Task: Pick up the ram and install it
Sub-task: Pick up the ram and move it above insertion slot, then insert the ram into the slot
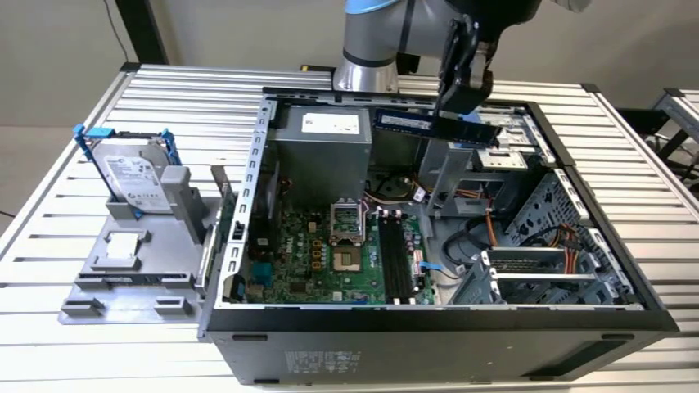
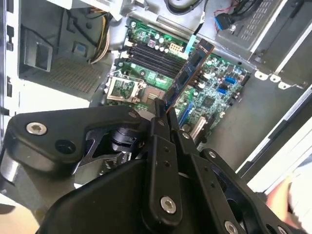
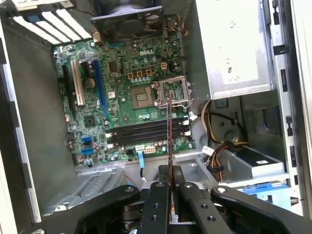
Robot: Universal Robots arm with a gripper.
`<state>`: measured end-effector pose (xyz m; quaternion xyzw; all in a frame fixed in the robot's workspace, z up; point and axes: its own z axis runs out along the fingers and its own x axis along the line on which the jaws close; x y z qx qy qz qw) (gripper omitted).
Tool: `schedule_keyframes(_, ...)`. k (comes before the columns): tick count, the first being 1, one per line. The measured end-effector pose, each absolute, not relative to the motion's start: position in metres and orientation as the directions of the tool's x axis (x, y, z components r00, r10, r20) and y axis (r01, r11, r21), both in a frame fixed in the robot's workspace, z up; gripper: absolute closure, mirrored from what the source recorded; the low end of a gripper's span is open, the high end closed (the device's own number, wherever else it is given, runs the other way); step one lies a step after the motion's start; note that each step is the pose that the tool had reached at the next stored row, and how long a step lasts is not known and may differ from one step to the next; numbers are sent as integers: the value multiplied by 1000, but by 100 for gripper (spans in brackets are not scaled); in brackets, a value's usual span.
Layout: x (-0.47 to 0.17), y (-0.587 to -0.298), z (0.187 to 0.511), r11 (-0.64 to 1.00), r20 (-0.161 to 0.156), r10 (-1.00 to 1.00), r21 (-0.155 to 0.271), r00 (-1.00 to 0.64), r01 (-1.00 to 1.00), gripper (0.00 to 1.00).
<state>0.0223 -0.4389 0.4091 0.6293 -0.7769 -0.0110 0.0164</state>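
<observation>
My gripper (image 1: 460,108) hangs over the back of the open computer case (image 1: 437,323), shut on the ram (image 1: 428,123). The ram is a long dark blue-green stick, held level above the case's rear wall in the exterior view. In the second wrist view the ram (image 2: 189,70) sticks out from between the fingers of the gripper (image 2: 163,111). In the first wrist view the gripper (image 3: 171,174) holds the ram (image 3: 169,127) edge-on, well above the black memory slots (image 3: 146,131) of the green motherboard (image 3: 122,83). Those memory slots (image 1: 395,264) lie near the case's front.
A silver hard drive (image 1: 137,178) in a blue bracket stands on a grey fixture at the exterior view's left, on the slatted metal table (image 1: 65,246). Inside the case are the power supply (image 1: 322,147), the CPU socket (image 1: 344,219), loose cables (image 1: 486,233) and a drive cage (image 1: 546,262).
</observation>
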Motion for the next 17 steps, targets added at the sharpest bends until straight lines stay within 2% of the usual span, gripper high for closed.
schedule_keyframes(17, 22, -439, 409, 452, 14, -892, 37, -452, -891, 100)
